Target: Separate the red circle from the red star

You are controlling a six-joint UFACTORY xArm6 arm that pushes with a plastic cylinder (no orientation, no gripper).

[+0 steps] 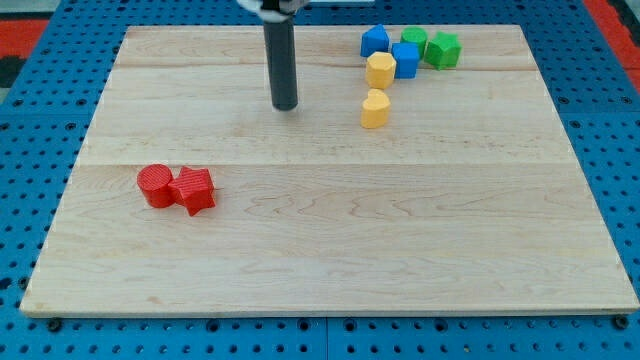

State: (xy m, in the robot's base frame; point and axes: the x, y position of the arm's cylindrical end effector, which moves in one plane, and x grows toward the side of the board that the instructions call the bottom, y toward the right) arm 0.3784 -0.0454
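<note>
The red circle (pixel 156 186) lies at the view's left on the wooden board, touching the red star (pixel 194 189) just to its right. My tip (pixel 286 106) is the lower end of the dark rod, in the upper middle of the board. It stands well above and to the right of both red blocks, apart from them.
A cluster sits at the view's top right: a blue block (pixel 375 41), a blue block (pixel 405 60), a green block (pixel 413 41), a green block (pixel 442 49) and a yellow block (pixel 380 70). Another yellow block (pixel 375 109) lies just below it. The board (pixel 330 240) lies on a blue pegboard.
</note>
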